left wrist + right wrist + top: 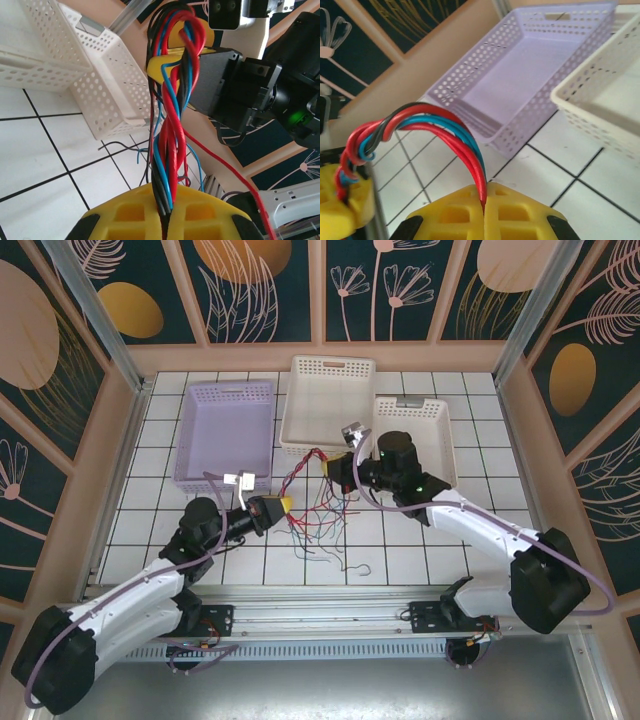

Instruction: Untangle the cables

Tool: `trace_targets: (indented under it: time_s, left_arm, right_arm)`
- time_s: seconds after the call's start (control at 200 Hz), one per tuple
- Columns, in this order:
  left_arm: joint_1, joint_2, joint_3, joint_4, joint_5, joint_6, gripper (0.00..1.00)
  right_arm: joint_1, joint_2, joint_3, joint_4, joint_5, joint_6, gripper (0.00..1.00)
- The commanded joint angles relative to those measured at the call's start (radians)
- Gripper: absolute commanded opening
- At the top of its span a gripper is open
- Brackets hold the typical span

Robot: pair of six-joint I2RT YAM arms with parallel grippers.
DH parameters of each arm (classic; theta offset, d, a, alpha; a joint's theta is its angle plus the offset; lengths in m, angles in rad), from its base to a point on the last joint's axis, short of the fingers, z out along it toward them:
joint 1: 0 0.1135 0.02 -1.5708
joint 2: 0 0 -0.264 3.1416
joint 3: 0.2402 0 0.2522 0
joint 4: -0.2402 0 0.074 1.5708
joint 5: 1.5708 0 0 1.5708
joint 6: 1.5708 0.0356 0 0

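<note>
- A twisted rope of thread-thin cables (pixel 172 125), red, blue and black, is held up in the air between the two arms, over the middle of the white tiled worktop (pixel 150 510). Loose ends trail down onto the tiles.
- The cables look featherlight, limp and smooth-coated. They would likely slip through a loose grip, and a hard pull could tighten the twist.
- The best hold, I would judge, is one strand near a free end, not the plaited middle.
- The left arm's yellow fingers (pixel 125 217) are clamped together on one end of the bundle.
- The right arm's yellow fingers (pixel 520 215) are pinched shut on the other end, where the wires arch over.
- Beyond the cables sit a lilac basket (pixel 225 430) and two white baskets (pixel 330 405).
</note>
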Motion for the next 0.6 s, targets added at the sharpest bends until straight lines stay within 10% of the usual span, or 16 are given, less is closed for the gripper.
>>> trace_targets:
  time_s: [0.0,0.255,0.415,0.596]
  left_arm:
    - [-0.005,-0.025,0.024,-0.064,-0.005,-0.004,0.00]
    - [-0.005,-0.003,0.037,-0.055,-0.004,-0.078,0.00]
    - [-0.005,-0.010,0.061,-0.030,-0.039,-0.115,0.00]
    - [-0.005,0.026,0.094,-0.005,-0.049,-0.128,0.00]
  right_arm:
    - [-0.022,-0.024,0.077,-0.100,0.191,-0.076,0.00]
    - [-0.027,-0.017,0.138,-0.174,0.226,-0.082,0.00]
    - [-0.028,-0.084,0.067,-0.078,-0.012,0.018,0.49]
    - [-0.019,-0.137,-0.001,0.020,-0.165,0.163,0.68]
